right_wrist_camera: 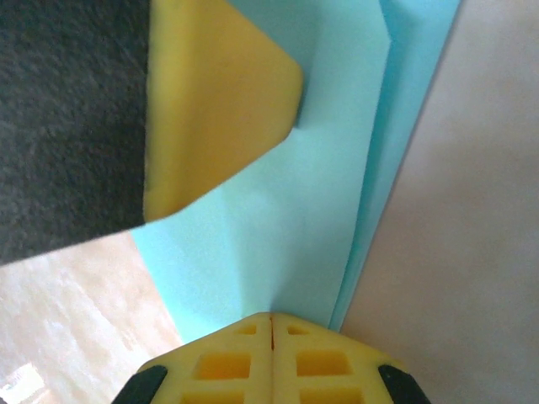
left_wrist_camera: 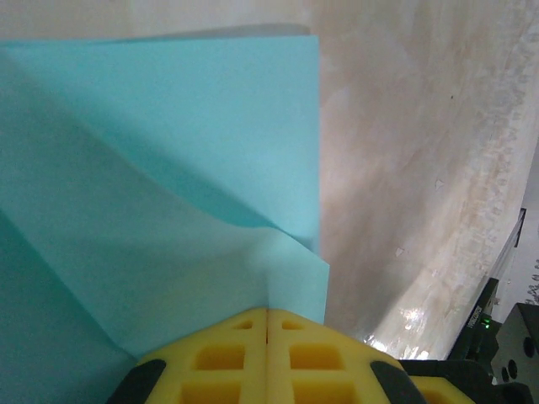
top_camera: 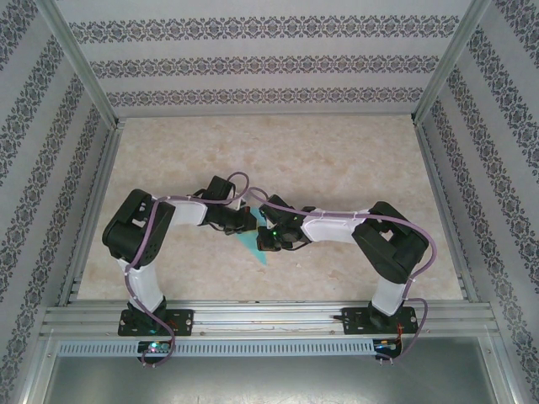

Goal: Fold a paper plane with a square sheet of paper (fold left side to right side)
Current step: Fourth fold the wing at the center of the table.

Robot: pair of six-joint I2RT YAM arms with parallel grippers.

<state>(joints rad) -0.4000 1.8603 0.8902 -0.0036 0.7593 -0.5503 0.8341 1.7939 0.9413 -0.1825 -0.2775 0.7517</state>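
Marbled beige table (top_camera: 337, 168) carries the partly folded turquoise paper sheet (left_wrist_camera: 168, 151) at its centre. Left gripper (left_wrist_camera: 268, 313) and right gripper (right_wrist_camera: 271, 318), both with fingers together, press their tips onto the sheet over the table centre, probably pinning layers to flatten a crease.

**Turquoise paper, yellow fingers, beige table**

The sheet of paper (left_wrist_camera: 168, 151) is plain turquoise-blue, paler on its folded flap and darker in shadow. The left gripper (left_wrist_camera: 268, 311) and right gripper (right_wrist_camera: 271, 316) have bright yellow fingers with black bases. The table (top_camera: 354, 160) is mottled cream-beige, like marble. The walls (top_camera: 253, 63) are white with bands of dark grey floral ornament. The arms (top_camera: 135, 227) are black and white, with purple cables (top_camera: 240, 175).
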